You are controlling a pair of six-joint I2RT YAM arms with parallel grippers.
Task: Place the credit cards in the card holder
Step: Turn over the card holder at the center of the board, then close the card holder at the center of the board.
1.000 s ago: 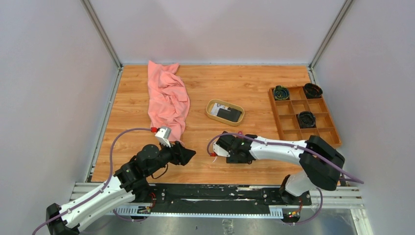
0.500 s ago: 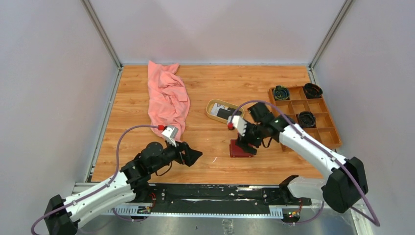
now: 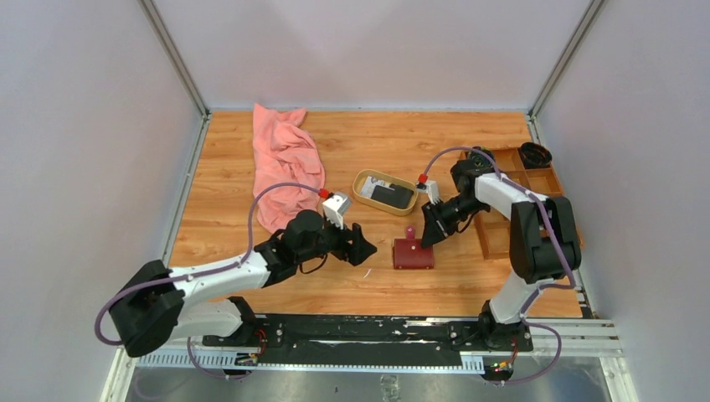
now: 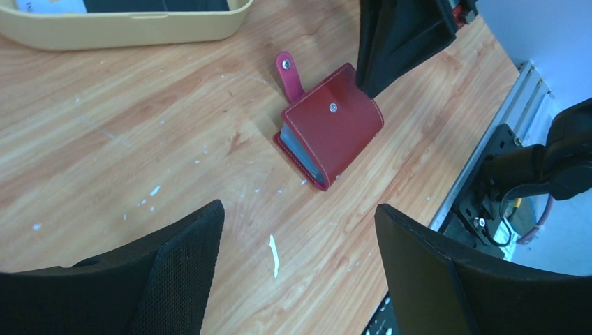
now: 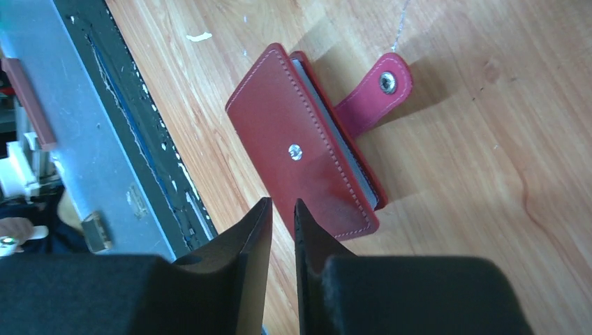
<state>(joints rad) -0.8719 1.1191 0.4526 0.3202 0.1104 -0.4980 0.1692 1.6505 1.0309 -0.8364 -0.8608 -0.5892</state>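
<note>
Wood-grain table (image 3: 469, 276) fills the floor of the cell. On its far left side lies a crumpled pink cloth (image 3: 287, 167). Along the right edge sits a brown compartment tray (image 3: 548, 180), partly hidden by the right arm, with a dark round item (image 3: 534, 154) in a far corner cell.

The left arm reaches across the near half of the table toward the middle. The left gripper (image 3: 368, 249) hangs a short way left of the card holder. In its wrist view the left gripper (image 4: 299, 209) has its claw spread wide, with nothing but bare table between the pads.

The right gripper (image 3: 428, 238) points down at the far right corner of the holder. Its own view shows the claw (image 5: 281, 204) narrowed to a thin slit, holding nothing. The tips sit right at the edge of the red cover; contact cannot be judged.

A tan oval dish (image 3: 360, 186) stands just beyond the holder, near the table's middle. The credit cards rest inside it: a black card (image 3: 393, 196) and a pale card (image 3: 374, 183) with dark marks.

The card holder (image 3: 413, 253) lies flat on the table between the two grippers, folded over. Its strap (image 4: 287, 73) is unfastened and sticks out toward the dish. Grey panels (image 4: 300, 152) show along the open side. A small metal snap (image 5: 295, 151) sits mid-cover. A white fleck (image 4: 274, 252) lies on the wood nearby.
</note>
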